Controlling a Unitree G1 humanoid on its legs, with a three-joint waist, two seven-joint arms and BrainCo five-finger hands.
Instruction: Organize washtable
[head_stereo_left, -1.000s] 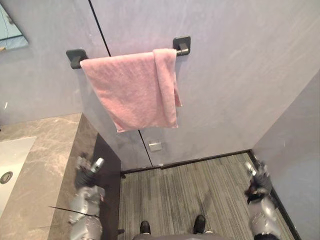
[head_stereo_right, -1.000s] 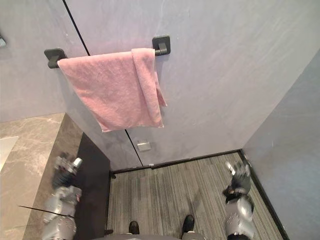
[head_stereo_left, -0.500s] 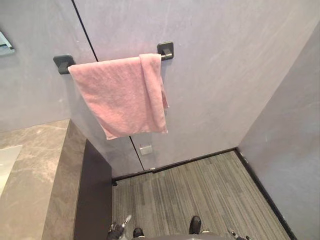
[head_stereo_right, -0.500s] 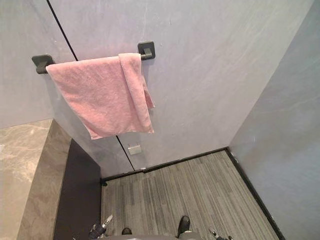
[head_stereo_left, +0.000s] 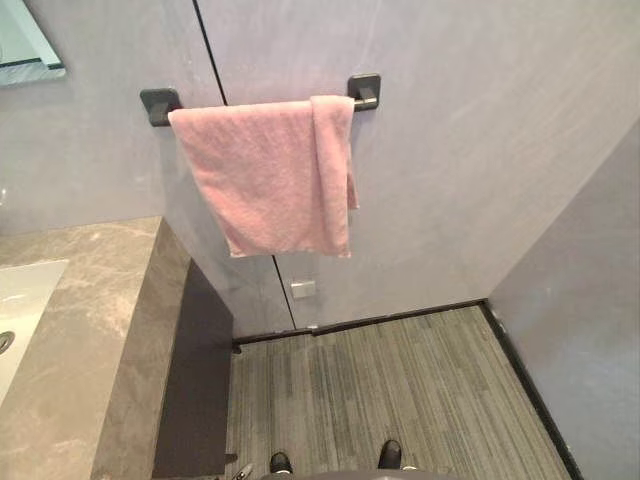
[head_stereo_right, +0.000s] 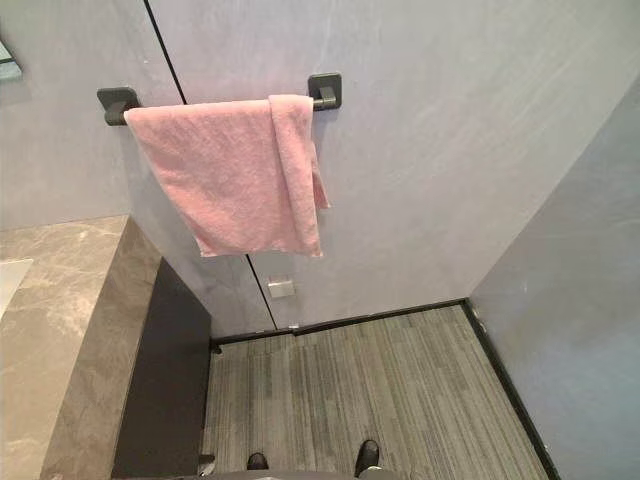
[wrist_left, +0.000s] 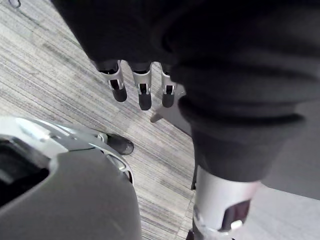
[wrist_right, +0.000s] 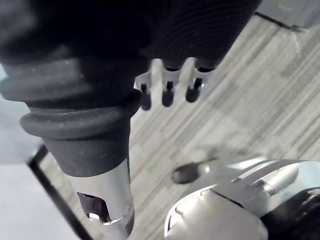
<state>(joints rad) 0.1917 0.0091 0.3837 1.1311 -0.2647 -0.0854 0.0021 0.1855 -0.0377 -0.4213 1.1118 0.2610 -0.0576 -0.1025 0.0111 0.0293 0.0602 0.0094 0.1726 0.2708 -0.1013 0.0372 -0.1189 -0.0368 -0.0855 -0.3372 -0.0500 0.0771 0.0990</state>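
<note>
The pink towel (head_stereo_left: 270, 175) hangs over the wall rail (head_stereo_left: 362, 90) beside the marble surface (head_stereo_left: 90, 310), while the left hand (wrist_left: 143, 92) and right hand (wrist_right: 168, 92), raised a second ago, now hang above the floor (head_stereo_left: 400, 370), fingers straight and empty, so tidying looks finished.

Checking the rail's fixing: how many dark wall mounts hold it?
2. The left mount is above the counter; the right mount is beside the folded edge of the pink towel. None looks hidden.
</note>
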